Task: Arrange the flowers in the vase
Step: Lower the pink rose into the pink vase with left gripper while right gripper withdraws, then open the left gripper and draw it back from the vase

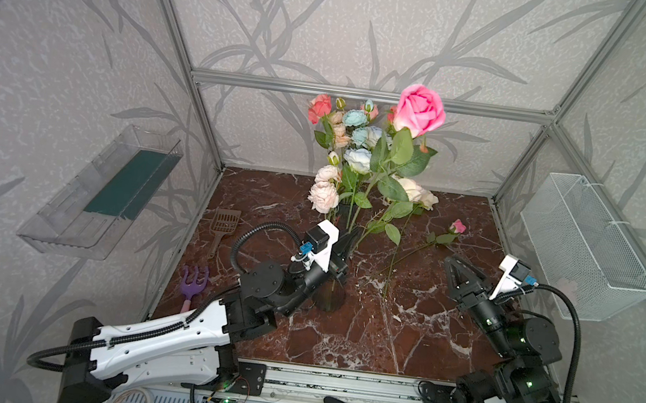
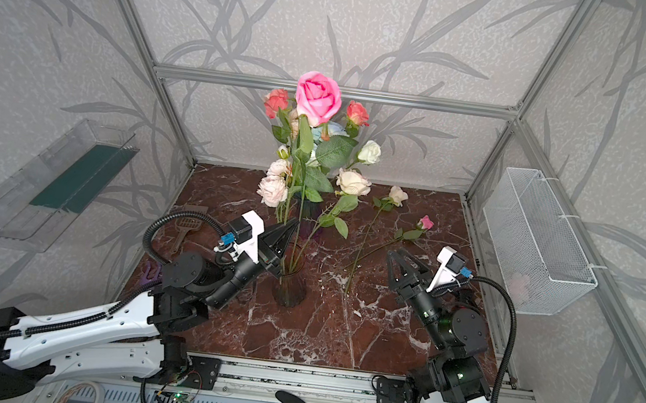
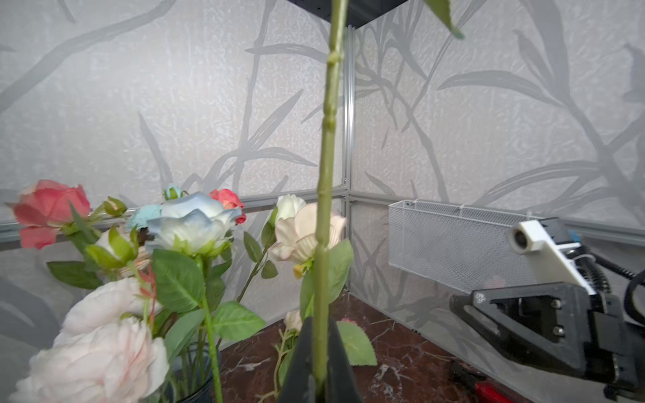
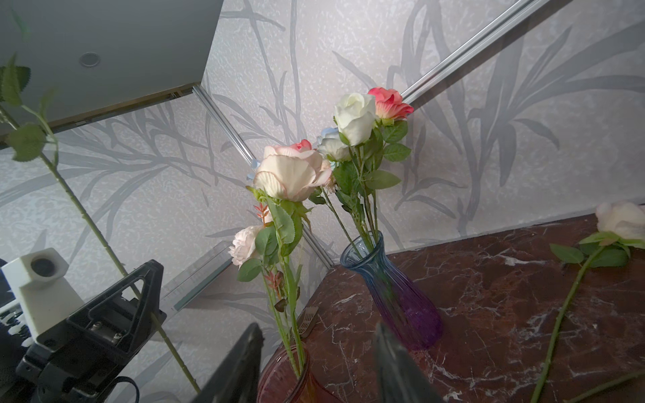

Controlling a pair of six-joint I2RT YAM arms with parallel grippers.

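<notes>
1. Two vases are set on the bench (image 2: 339, 330): red vase (image 4: 282, 383) in front, blue-purple vase (image 4: 401, 300) behind, both loaded with flowers (image 2: 272, 190).
2. Stem of big pink rose (image 2: 318, 97) is clamped by left end effector (image 2: 290, 227), held upright at the red vase.
3. Nothing is gripped by right end effector (image 2: 398, 255); fingers are seen half spread, above the bench.
4. Cream flower (image 2: 398, 195) and small pink flower (image 2: 425, 222) are laid loose on the bench.

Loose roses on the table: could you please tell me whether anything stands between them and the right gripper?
Nothing visible does. In a top view the open right gripper points toward the stems of the pink bud and the cream rose, with only bare table between.
</notes>
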